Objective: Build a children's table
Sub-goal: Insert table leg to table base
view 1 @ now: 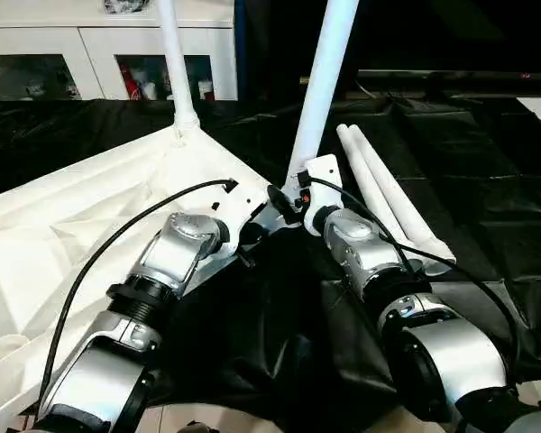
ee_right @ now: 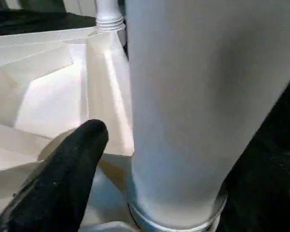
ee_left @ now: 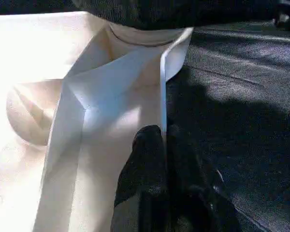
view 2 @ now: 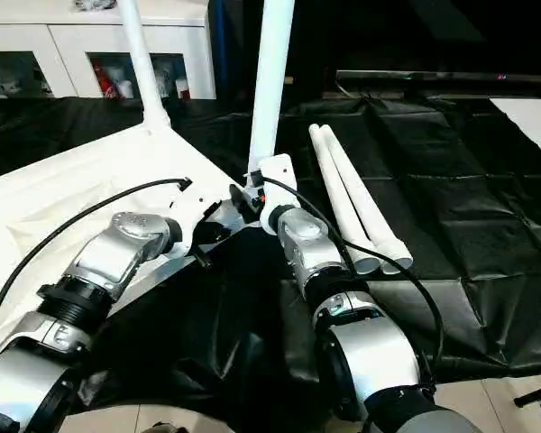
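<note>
We see the tabletop (view 1: 81, 225) lying underside up on a black sheet (view 1: 487, 180), its ribs facing us. Our left gripper (ee_left: 165, 159) is pressed together on the thin rim (ee_left: 163, 92) of the tabletop near the closest corner, one black finger on each side of the wall. Just past that pinch, a leg (view 1: 320, 86) stands upright in the corner socket. Our right gripper (view 1: 293, 200) sits at the base of this leg; one black finger (ee_right: 70, 164) shows just beside the tube, apart from it, so the fingers look spread rather than clamped on it. A black cable (view 1: 117, 239) runs along our left forearm to the wrist. Beyond both grippers, a second leg (view 1: 173, 59) rises from the far corner socket. To the right of our right gripper, two more legs (view 1: 388, 194) lie side by side, touching, on the sheet. Farther off, behind the tabletop, stands a white cabinet (view 1: 99, 54) with glass doors
</note>
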Controlling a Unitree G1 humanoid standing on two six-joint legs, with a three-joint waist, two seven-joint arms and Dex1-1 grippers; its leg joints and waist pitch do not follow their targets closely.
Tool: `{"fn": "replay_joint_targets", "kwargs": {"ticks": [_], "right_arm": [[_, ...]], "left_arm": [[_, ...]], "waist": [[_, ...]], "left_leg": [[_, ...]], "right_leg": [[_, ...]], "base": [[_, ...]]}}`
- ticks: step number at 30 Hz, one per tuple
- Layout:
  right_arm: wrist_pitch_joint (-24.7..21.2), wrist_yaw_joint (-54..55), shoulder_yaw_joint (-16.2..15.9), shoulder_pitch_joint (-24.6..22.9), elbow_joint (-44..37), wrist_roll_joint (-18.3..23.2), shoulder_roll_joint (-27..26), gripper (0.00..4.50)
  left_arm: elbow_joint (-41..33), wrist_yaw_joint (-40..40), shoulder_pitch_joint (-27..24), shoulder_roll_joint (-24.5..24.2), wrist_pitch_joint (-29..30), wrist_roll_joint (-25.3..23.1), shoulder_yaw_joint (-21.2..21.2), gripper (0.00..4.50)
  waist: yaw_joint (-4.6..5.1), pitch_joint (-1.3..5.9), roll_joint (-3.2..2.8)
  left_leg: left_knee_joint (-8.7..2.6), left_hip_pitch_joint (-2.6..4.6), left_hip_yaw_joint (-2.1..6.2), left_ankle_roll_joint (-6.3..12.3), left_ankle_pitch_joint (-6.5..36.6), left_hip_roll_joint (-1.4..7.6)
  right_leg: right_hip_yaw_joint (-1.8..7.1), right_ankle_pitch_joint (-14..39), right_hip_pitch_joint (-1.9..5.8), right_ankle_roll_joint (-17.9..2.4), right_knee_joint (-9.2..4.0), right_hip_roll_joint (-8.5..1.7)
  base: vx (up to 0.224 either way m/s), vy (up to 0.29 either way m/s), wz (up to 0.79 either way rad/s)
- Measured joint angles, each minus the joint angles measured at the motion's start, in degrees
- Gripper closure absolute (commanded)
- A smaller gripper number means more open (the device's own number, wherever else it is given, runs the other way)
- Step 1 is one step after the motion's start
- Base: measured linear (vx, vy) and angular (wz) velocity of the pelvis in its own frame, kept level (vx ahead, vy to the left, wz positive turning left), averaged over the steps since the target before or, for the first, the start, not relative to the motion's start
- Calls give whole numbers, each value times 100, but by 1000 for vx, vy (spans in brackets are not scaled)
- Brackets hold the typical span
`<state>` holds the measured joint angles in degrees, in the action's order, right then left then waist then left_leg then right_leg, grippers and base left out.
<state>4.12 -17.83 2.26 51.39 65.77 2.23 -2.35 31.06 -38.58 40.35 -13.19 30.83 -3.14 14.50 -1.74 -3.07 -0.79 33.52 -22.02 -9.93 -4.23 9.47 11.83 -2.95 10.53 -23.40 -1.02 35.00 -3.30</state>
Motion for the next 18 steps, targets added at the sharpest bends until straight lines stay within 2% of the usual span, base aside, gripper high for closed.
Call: {"fn": "replay_joint_targets", "kwargs": {"ticks": [11,18], "right_arm": [[49,-102,-69,0,71,-129,65,43],[47,-320,-227,-17,106,-284,205,43]], "left_arm": [[-87,-112,-16,-51,-17,0,47,450],[-266,-308,-115,-162,-154,1,114,450]], "waist": [[-24,-14,-11],[-70,-26,-26]], "left_leg": [[0,-9,-1,0,0,0],[1,-14,-1,1,0,0]], "right_leg": [[-1,0,-6,0,-1,0],[-4,0,-7,0,-2,-1]], "base": [[0,0,0],[0,0,0]]}}
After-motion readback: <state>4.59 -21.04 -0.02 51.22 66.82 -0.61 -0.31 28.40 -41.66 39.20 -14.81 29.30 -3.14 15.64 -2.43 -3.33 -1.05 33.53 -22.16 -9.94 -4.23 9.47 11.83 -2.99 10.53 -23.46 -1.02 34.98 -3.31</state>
